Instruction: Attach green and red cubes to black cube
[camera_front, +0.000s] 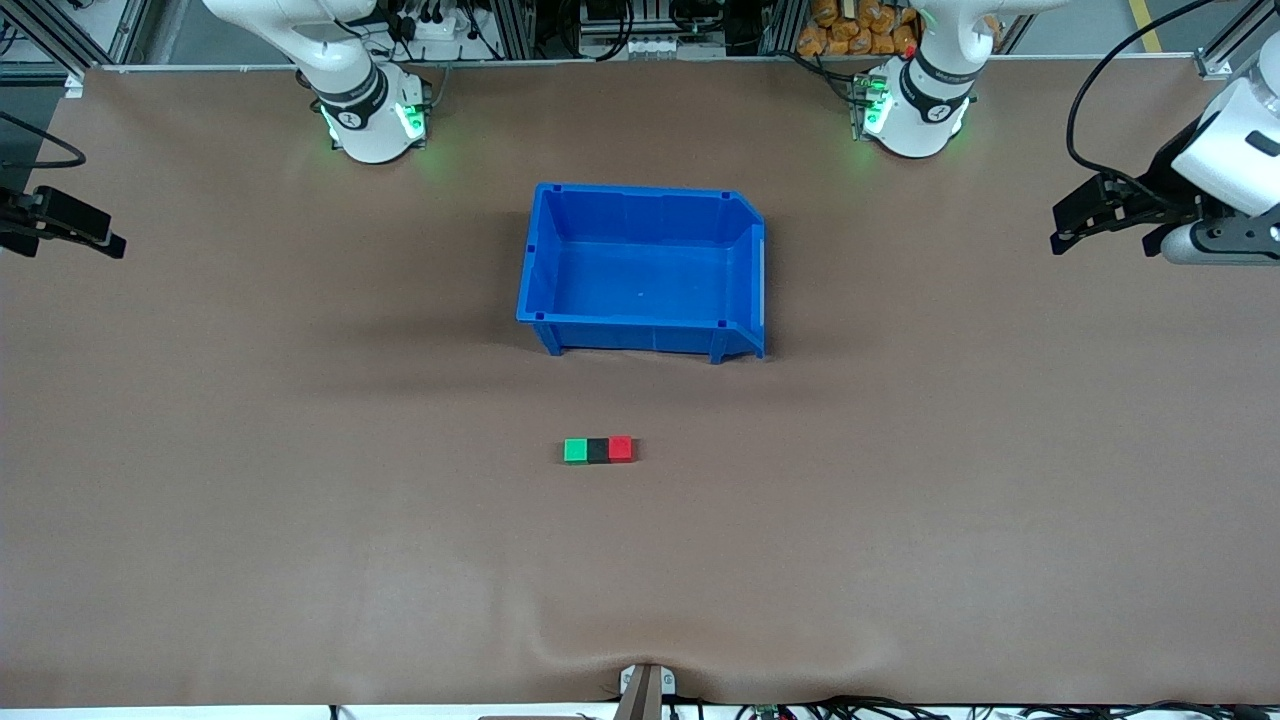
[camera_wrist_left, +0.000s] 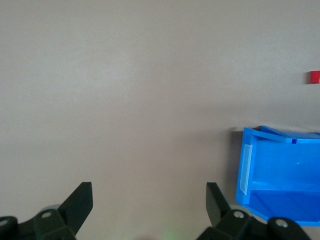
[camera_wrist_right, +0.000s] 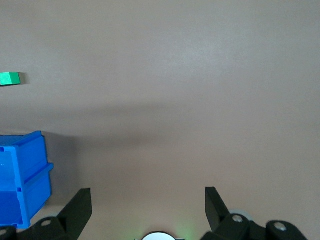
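R gripper (camera_front: 85, 232) parked over right arm's end of table, jaws wide, empty. Row on table, nearer cam than blue bin (camera_front: 640, 335): green cube (camera_front: 575, 451), black cube (camera_front: 598, 450), red cube (camera_front: 620, 448), touching. Long axis runs arm-end to arm-end. L gripper (camera_front: 1075, 228) still drawing back slowly over left arm's end, jaws wide, empty. I judge join done; I'd keep both arms clear, no nudging.

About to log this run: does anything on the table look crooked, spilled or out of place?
Nothing stands out. The green cube, black cube and red cube sit flush in a straight row. The blue bin stands upright. The left gripper and right gripper are open at the table's ends.
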